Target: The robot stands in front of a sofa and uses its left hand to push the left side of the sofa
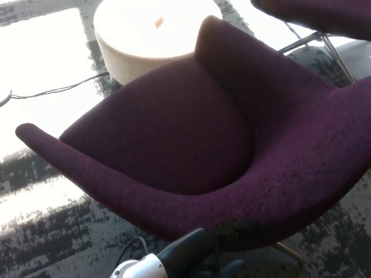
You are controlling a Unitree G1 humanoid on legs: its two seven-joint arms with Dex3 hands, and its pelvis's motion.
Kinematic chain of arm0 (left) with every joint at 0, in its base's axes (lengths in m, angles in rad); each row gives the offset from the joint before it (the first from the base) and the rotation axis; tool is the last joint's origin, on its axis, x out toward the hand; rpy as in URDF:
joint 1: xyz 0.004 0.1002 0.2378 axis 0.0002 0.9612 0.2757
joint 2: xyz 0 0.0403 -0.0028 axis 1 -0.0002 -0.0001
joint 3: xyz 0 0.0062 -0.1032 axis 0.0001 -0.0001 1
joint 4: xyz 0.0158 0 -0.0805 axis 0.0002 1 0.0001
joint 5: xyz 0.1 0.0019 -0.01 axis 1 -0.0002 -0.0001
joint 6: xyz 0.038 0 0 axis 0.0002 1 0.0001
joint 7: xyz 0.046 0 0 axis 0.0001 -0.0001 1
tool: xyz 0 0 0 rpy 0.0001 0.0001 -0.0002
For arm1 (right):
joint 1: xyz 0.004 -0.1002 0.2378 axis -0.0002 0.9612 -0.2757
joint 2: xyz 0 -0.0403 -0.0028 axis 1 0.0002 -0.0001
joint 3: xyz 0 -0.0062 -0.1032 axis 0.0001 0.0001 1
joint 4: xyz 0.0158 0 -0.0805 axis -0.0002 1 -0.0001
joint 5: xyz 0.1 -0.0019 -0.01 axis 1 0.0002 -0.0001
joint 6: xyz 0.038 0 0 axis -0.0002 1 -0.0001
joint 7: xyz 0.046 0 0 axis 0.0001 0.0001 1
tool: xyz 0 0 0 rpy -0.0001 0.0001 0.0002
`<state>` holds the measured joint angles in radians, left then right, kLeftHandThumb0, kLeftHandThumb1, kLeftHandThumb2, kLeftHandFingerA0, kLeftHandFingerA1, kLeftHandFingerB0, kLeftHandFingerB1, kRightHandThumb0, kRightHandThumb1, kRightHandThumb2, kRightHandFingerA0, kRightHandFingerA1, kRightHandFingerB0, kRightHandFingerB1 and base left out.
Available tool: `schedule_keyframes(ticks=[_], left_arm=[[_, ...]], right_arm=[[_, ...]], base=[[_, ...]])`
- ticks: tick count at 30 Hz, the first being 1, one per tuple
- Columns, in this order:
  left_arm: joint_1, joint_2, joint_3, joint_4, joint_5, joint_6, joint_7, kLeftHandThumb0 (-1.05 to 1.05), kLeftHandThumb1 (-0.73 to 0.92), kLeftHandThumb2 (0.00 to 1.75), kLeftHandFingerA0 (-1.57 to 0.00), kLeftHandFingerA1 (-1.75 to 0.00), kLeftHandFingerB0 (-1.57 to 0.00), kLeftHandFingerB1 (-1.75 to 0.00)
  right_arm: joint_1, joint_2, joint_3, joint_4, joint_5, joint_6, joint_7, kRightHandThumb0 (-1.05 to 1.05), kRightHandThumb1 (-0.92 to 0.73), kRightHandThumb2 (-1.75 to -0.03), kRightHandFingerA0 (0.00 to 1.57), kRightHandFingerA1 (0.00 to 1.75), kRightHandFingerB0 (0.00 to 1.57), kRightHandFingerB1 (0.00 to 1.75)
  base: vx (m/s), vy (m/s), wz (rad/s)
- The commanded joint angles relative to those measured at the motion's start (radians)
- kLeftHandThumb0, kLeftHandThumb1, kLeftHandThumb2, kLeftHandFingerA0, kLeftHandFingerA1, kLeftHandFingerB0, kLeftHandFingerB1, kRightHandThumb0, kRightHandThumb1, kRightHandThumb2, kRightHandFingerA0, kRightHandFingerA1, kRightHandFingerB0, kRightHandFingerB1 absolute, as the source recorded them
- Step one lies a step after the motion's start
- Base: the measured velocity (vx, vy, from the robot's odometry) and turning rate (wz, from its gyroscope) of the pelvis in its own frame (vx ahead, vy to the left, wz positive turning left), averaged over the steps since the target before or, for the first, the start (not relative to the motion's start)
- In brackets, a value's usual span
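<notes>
A dark purple upholstered chair (174, 127) fills most of the head view, its seat open toward the upper left. My left hand (223, 231) comes in from the bottom edge on a black forearm with a white cuff. It presses against the outside of the chair's near shell, at the lower middle. The fingers lie against the dark fabric and are hard to make out. My right hand does not show.
A round cream side table (148, 35) stands behind the chair at the top. A black cable (58, 90) runs across the bright floor at the left. A second purple chair (324, 14) with metal legs is at the top right. Patterned grey carpet lies below.
</notes>
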<state>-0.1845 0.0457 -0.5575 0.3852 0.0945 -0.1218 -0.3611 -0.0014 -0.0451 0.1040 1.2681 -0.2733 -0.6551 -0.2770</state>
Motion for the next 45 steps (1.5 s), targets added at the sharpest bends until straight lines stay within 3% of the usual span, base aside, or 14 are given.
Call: schedule_keyframes(ticks=[1,7,8,17,21,22,30,31,34,40,41,43,44,45], left_arm=[[-0.014,-0.019,-0.031,0.019,0.051,0.045,-0.033,-0.85,0.91,0.78,-0.03,-0.30,-0.07,-0.27],[-0.012,-0.029,-0.015,0.029,0.031,0.060,-0.039,-0.85,0.92,0.76,-0.04,-0.31,-0.07,-0.26],[-0.007,-0.032,-0.007,0.029,0.019,0.068,-0.044,-0.80,0.73,1.14,-0.01,-0.35,-0.04,-0.29],[-0.007,-0.019,0.011,0.028,0.024,0.058,-0.060,-0.90,0.83,1.20,-0.02,-0.29,-0.09,-0.22],[-0.004,0.000,0.020,0.039,0.052,0.021,-0.032,-0.87,0.81,1.19,-0.05,-0.37,-0.10,-0.31],[-0.004,0.010,0.028,0.035,0.053,0.019,-0.029,-0.95,0.88,0.82,-0.05,-0.31,-0.09,-0.25],[0.038,0.091,0.141,-0.024,0.004,0.029,-0.047,-0.91,0.92,0.77,-0.02,-0.30,-0.09,-0.28],[0.041,0.103,0.153,-0.026,0.007,0.020,-0.045,-0.86,0.75,1.16,-0.02,-0.31,-0.06,-0.29],[0.047,0.111,0.173,-0.027,0.002,0.014,-0.055,-0.99,0.86,1.23,-0.02,-0.20,-0.06,-0.20],[0.043,0.149,0.217,-0.022,0.010,0.019,-0.062,-0.91,0.80,1.19,0.00,-0.23,-0.07,-0.22],[0.046,0.151,0.223,-0.015,0.009,0.003,-0.059,-0.92,0.91,0.82,-0.01,-0.29,-0.10,-0.27],[0.053,0.152,0.238,-0.004,0.004,-0.021,-0.057,-0.85,0.77,1.17,-0.01,-0.32,-0.07,-0.30],[0.052,0.151,0.241,0.002,0.001,-0.030,-0.060,-0.91,0.92,0.80,-0.01,-0.28,-0.09,-0.27],[0.052,0.150,0.243,0.005,0.001,-0.034,-0.062,-0.91,0.92,0.80,-0.01,-0.28,-0.09,-0.27]], right_arm=[[0.003,-0.015,-0.007,0.004,0.007,-0.006,0.005,-0.74,-0.79,-0.70,0.49,0.44,0.40,0.39],[0.004,-0.015,-0.006,0.005,0.005,-0.007,0.004,-0.75,-0.75,-0.74,0.48,0.46,0.39,0.40],[0.004,-0.016,-0.006,0.005,0.006,-0.007,0.007,-0.70,-0.85,-0.66,0.49,0.42,0.42,0.37],[0.004,-0.017,-0.003,0.006,0.002,-0.003,0.000,-0.69,-0.85,-0.66,0.50,0.41,0.43,0.37],[0.005,-0.017,-0.004,0.008,0.004,-0.011,0.006,-0.74,-0.76,-0.74,0.49,0.45,0.39,0.39],[0.004,-0.018,-0.001,0.005,0.000,-0.010,0.002,-0.71,-0.79,-0.70,0.49,0.42,0.40,0.38],[0.002,-0.022,-0.001,0.002,0.001,-0.015,-0.002,-0.67,-0.84,-0.66,0.51,0.41,0.43,0.37],[0.001,-0.020,-0.002,0.002,0.003,-0.014,-0.001,-0.67,-0.85,-0.66,0.51,0.41,0.43,0.37],[0.001,-0.019,-0.004,0.002,0.005,-0.018,0.001,-0.72,-0.76,-0.72,0.51,0.46,0.40,0.40],[0.000,-0.018,-0.004,0.004,0.004,-0.015,0.000,-0.67,-0.84,-0.66,0.52,0.42,0.42,0.37],[0.002,-0.019,-0.002,0.003,0.001,-0.016,-0.002,-0.66,-0.84,-0.66,0.53,0.42,0.42,0.37],[0.002,-0.020,0.002,0.004,-0.003,-0.015,-0.005,-0.66,-0.84,-0.66,0.53,0.43,0.43,0.37],[0.002,-0.019,0.000,0.005,0.000,-0.015,-0.001,-0.66,-0.84,-0.65,0.54,0.42,0.43,0.37],[0.002,-0.019,0.000,0.005,0.001,-0.015,0.001,-0.66,-0.84,-0.65,0.54,0.42,0.43,0.37]], base=[[0.00,0.000,0.00],[0.00,0.000,0.00],[0.00,0.000,0.00],[0.00,0.000,0.00],[0.00,0.000,0.00],[0.00,0.000,0.00],[0.00,0.000,0.00],[0.00,0.000,0.00],[0.00,0.000,0.00],[0.00,0.000,0.00],[0.00,0.000,0.00],[0.00,0.000,0.00],[0.00,0.000,0.00],[0.00,0.000,0.00]])
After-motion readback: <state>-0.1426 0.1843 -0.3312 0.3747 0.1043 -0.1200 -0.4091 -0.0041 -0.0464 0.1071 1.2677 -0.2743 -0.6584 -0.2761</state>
